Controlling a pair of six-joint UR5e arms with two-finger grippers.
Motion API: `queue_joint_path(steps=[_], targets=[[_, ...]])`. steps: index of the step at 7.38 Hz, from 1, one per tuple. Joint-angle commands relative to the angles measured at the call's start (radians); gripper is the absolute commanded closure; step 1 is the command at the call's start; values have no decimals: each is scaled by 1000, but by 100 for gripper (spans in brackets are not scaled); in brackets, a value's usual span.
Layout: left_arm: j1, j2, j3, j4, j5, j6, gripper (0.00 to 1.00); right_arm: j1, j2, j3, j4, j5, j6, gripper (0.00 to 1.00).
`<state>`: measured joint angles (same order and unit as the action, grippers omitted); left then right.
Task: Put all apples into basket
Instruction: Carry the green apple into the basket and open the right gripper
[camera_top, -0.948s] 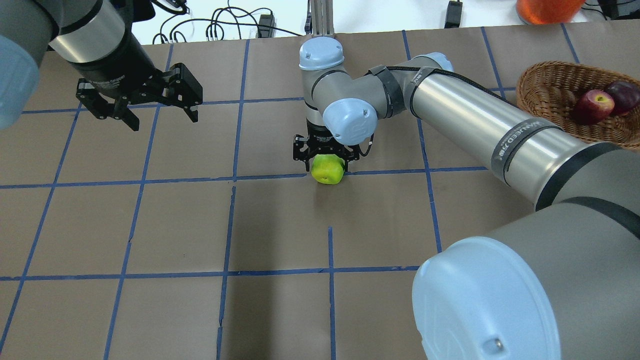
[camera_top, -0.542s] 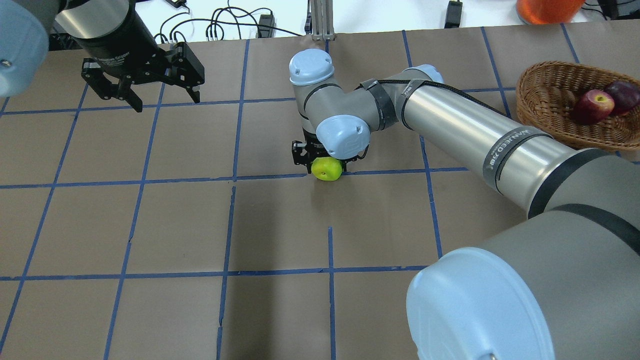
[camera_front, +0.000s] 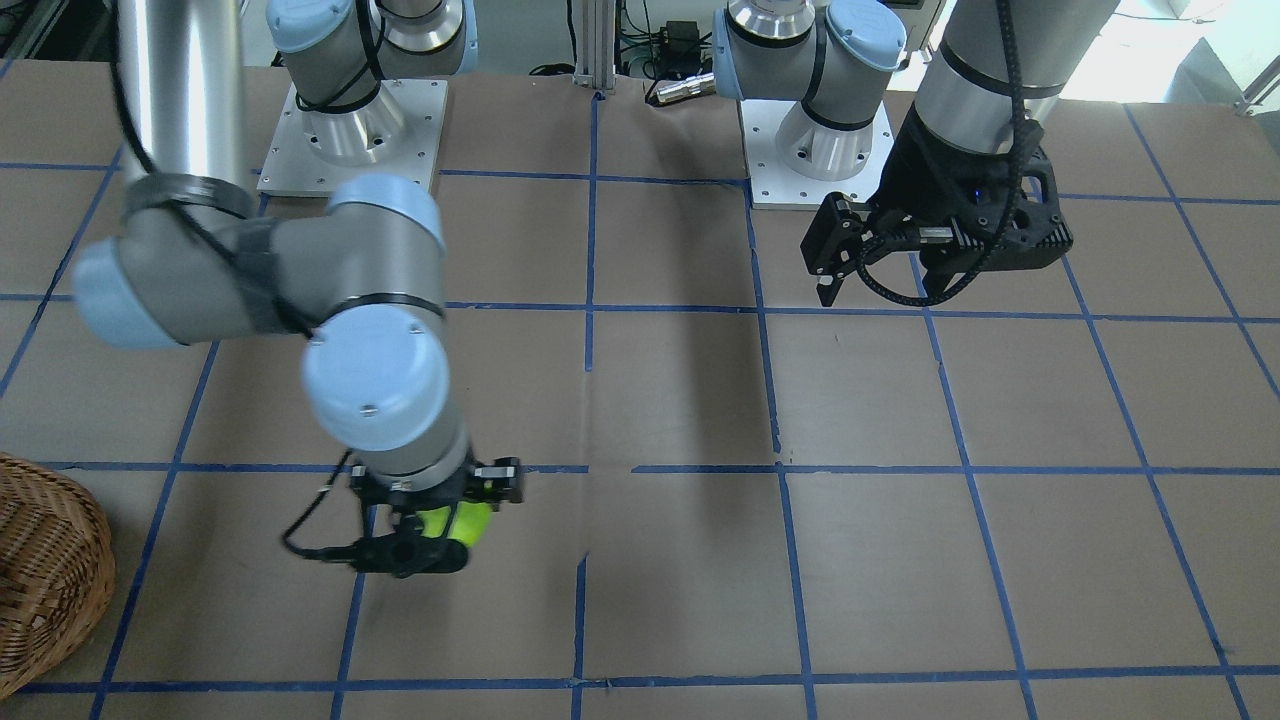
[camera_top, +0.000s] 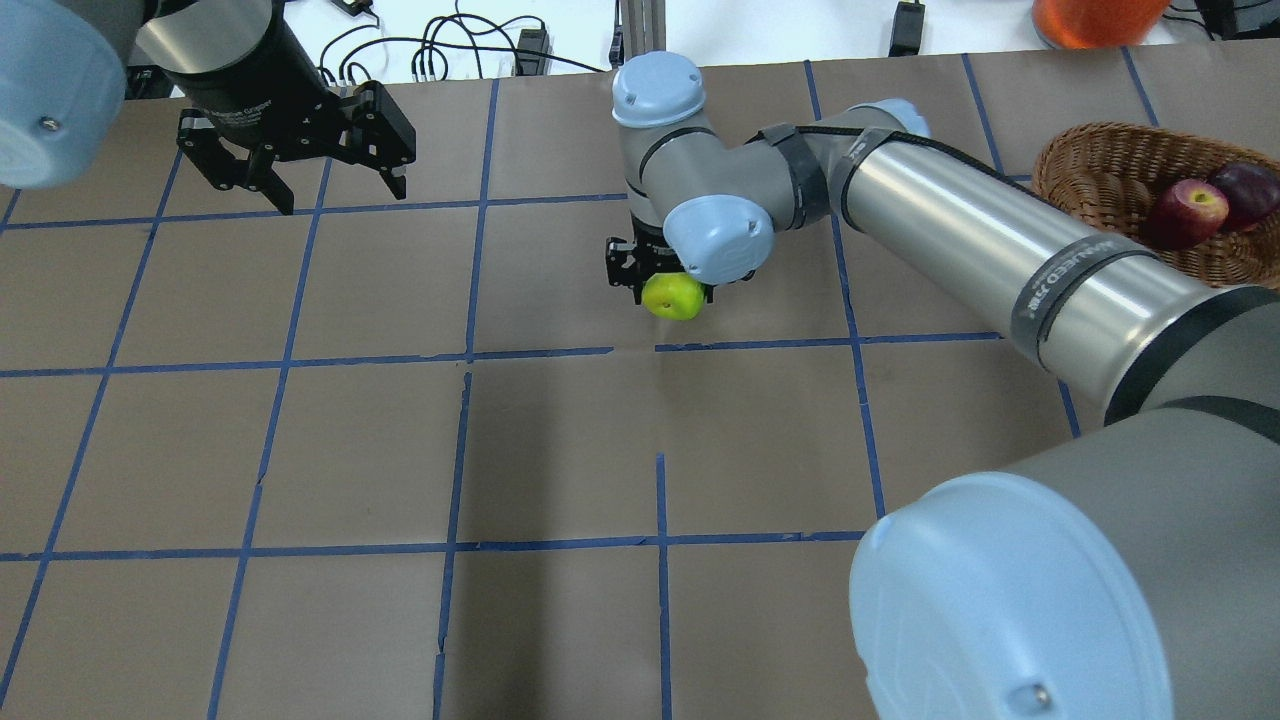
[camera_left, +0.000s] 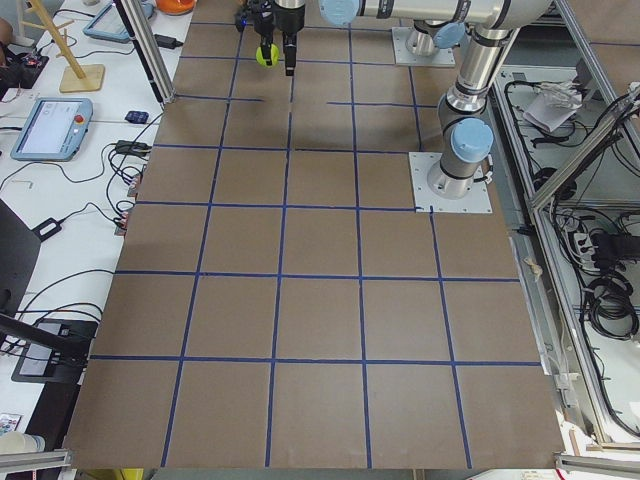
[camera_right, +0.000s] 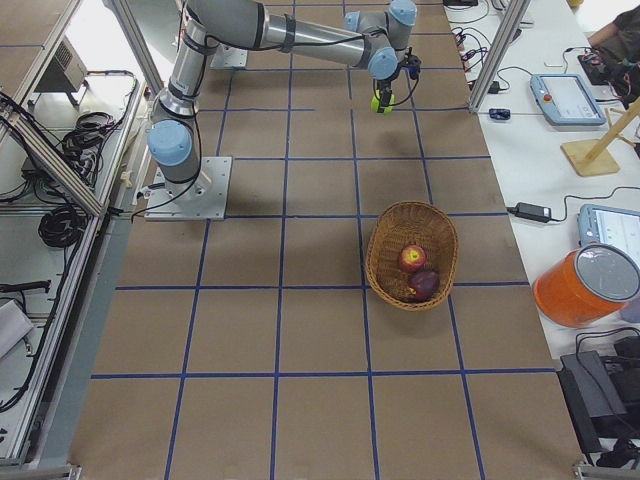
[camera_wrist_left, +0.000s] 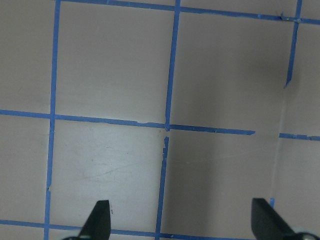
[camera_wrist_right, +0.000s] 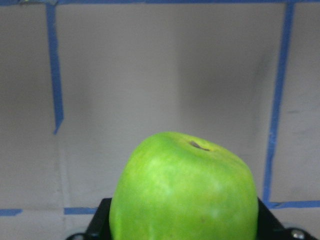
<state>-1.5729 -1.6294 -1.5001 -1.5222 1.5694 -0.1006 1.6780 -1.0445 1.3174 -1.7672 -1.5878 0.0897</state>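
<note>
— Green apple (camera_top: 675, 300)?
— Clamped in the right gripper (camera_top: 662, 288) over the tabletop (camera_top: 560, 450), well apart from the wicker basket (camera_top: 1090, 170).
— Left gripper (camera_top: 300, 190)?
— Fingers spread, empty. The red apple (camera_top: 1188, 212) and maroon apple (camera_top: 1250, 190) lie in the basket.

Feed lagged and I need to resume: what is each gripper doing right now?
Left gripper: open, holding nothing.
Right gripper: shut on the green apple.
</note>
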Motion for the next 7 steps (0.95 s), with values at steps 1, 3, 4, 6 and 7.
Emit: queue_joint_path(steps=[1, 3, 4, 6, 7], targets=[[-1, 6, -20, 4, 1, -1, 0, -298, -3, -107, 132, -93, -379, 100], [-1, 13, -22, 0, 1, -1, 0, -487, 33, -112, 62, -146, -673, 100], [-1, 13, -20, 2, 1, -1, 0, -536, 84, -103, -2, -144, -727, 100], [-1, 10, -20, 4, 1, -2, 0, -544, 153, -95, -80, -92, -751, 56], [-1, 10, -19, 4, 1, -2, 0, -544, 155, -90, -89, -54, -749, 28]])
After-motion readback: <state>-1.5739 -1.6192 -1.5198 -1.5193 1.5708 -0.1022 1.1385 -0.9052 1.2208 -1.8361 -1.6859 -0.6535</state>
